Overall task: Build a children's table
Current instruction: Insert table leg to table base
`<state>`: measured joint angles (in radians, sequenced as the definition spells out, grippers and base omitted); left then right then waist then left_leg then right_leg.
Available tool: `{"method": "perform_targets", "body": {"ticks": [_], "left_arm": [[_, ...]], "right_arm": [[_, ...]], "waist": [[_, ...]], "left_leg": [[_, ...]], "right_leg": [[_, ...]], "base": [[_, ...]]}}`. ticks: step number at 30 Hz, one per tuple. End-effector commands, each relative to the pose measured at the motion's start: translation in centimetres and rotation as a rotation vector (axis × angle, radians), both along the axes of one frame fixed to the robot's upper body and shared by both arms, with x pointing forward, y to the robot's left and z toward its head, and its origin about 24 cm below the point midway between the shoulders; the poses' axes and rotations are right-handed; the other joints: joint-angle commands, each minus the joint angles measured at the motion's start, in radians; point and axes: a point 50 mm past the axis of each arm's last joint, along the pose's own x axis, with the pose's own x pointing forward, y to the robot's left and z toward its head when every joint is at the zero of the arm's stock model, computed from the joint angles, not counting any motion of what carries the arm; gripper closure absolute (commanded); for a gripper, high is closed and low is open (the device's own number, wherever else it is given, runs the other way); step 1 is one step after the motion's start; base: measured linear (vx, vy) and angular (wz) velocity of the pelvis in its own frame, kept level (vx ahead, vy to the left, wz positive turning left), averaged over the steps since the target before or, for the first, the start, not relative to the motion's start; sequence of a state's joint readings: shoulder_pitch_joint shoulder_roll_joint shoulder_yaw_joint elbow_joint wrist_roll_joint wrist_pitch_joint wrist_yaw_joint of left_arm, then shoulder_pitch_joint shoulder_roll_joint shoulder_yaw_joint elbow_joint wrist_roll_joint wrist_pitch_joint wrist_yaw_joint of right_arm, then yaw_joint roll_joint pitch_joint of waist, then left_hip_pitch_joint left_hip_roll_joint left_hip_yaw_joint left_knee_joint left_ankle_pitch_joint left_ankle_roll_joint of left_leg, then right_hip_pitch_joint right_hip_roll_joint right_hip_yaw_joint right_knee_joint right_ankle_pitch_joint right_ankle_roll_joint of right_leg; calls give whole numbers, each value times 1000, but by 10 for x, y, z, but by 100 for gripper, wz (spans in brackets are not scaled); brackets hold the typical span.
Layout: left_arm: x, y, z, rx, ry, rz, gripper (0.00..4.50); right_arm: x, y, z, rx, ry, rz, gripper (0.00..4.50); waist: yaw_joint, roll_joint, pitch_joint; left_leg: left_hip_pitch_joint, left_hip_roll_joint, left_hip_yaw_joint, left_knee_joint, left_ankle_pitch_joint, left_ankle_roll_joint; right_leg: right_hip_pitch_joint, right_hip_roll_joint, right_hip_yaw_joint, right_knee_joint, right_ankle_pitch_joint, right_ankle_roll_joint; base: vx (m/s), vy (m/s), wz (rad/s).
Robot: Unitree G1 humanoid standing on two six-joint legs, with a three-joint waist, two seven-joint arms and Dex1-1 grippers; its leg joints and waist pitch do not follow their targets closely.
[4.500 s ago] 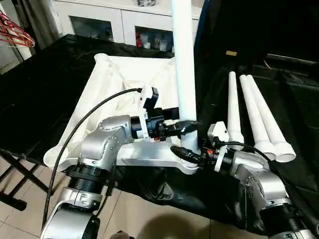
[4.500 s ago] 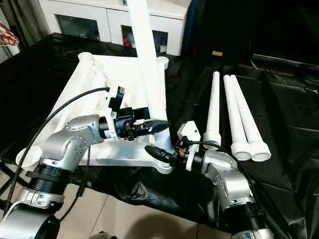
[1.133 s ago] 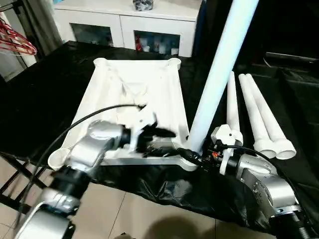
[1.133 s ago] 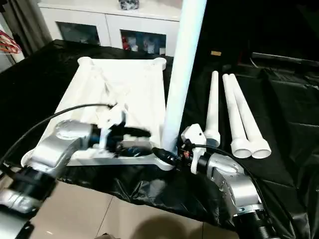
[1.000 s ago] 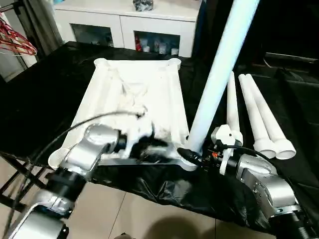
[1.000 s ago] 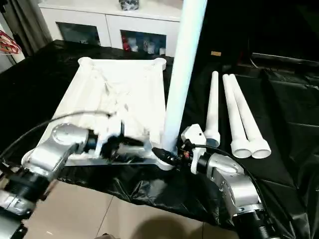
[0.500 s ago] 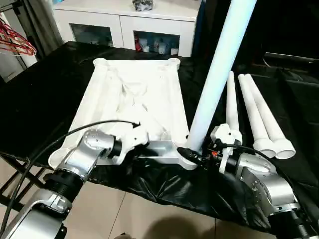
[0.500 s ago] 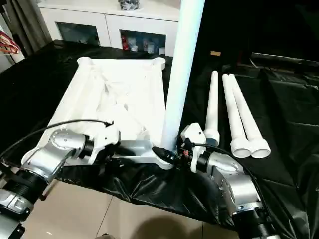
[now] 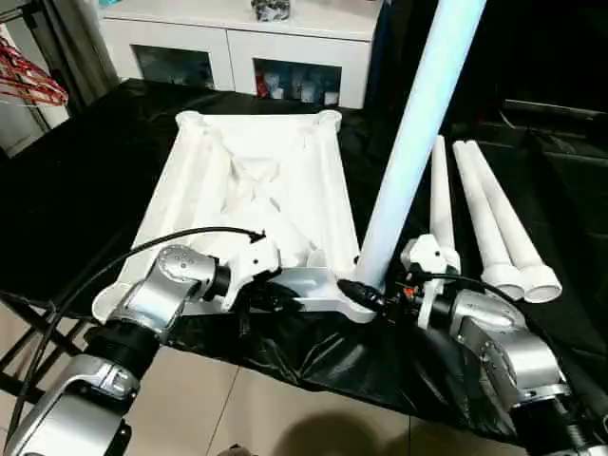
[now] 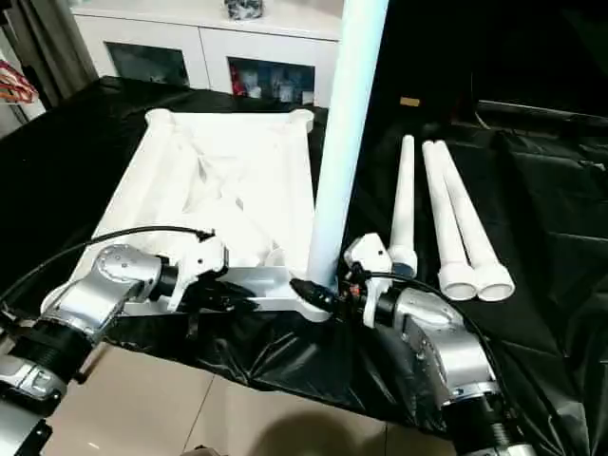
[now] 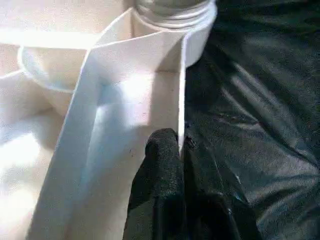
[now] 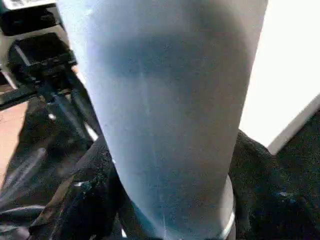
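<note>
White plastic table top point(image 9: 256, 204) lies upside down on the black-draped desk point(image 9: 85, 161), ribbed underside up, so you're in the leg-fitting stage.

Left to right:

- Left end effector point(image 9: 275, 296) is at the near edge of the top. In the left wrist view its fingers point(image 11: 162, 165) are pinched together on the thin near rim wall, one each side. Read that as bracing the top so it can't slide or twist.
- First leg point(image 9: 408, 152) stands in the near right corner socket point(image 9: 359, 302), leaning a little to the right. The seating collar shows as a silver ring in the right wrist view. Can't tell whether it's fully home.
- Right end effector point(image 9: 359, 293) is clamped round the base of that leg, a finger point(image 12: 75, 210) on each side just above the socket.
- Three more legs point(image 9: 484, 223) lie side by side on the cloth to the right of the top, wide ends toward you, untouched.

Status, as a judgement: one of four legs in or nearly in, three to go. The two far sockets point(image 9: 190, 120) and the near left one point(image 9: 112, 304) are empty. After the legs, you have to flip the table upright.

Watch the lean before releasing; if the leg isn't seated straight it'll likely bind or drop out when the right arm lets go.
</note>
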<state>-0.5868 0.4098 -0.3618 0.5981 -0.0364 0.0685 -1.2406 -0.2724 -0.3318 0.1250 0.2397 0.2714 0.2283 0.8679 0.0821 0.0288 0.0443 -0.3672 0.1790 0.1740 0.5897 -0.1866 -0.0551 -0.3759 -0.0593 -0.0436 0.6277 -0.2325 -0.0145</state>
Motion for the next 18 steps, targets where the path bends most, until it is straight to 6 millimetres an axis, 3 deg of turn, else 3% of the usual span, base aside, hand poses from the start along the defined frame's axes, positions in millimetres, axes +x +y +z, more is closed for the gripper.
{"method": "perform_targets", "body": {"ticks": [1,4,7,8,11,13,14,18], "left_arm": [[-1,-1,-3,-2,22,-6,448],[-2,0,-6,16,27,-13,450],[-3,0,-7,25,23,-8,450],[-2,-1,-7,21,18,2,450],[5,-9,-4,-8,-38,91,450],[14,-17,-1,-32,-72,201,450],[19,-24,0,-47,-88,271,450],[25,-49,2,-64,-125,398,450]], "right_arm": [[-2,-3,-11,-46,55,-13,192],[-1,-1,-12,-47,58,-8,192],[-1,0,-13,-47,62,-3,192],[0,0,-14,-45,64,-5,192],[7,2,-18,-48,64,-75,192],[15,4,-23,-58,70,-162,192],[21,6,-28,-60,82,-240,192],[34,13,-40,-51,140,-458,192]], "waist": [[2,-4,-48],[3,-5,-47],[2,-4,-44],[1,-12,-43],[0,-8,-43],[-2,-12,-42],[-6,-19,-42],[-7,-17,-43]], "left_leg": [[8,54,-20,-78,-208,19],[7,53,-19,-78,-202,23],[10,55,-20,-81,-233,17],[11,55,-19,-82,-241,15],[11,56,-21,-82,-242,8],[14,54,-20,-82,-248,1],[12,54,-18,-81,-244,1],[13,52,-19,-80,-212,-2]], "right_leg": [[35,-90,50,-89,-143,-207],[35,-90,50,-89,-135,-209],[32,-91,50,-95,-191,-205],[32,-91,51,-97,-210,-201],[29,-94,50,-97,-233,-202],[27,-94,50,-100,-273,-194],[27,-93,51,-100,-276,-195],[24,-94,52,-100,-275,-192]], "base": [[0,0,0],[0,0,0],[0,0,0],[0,0,0],[0,0,0],[0,0,0],[0,0,0],[0,0,0]]}}
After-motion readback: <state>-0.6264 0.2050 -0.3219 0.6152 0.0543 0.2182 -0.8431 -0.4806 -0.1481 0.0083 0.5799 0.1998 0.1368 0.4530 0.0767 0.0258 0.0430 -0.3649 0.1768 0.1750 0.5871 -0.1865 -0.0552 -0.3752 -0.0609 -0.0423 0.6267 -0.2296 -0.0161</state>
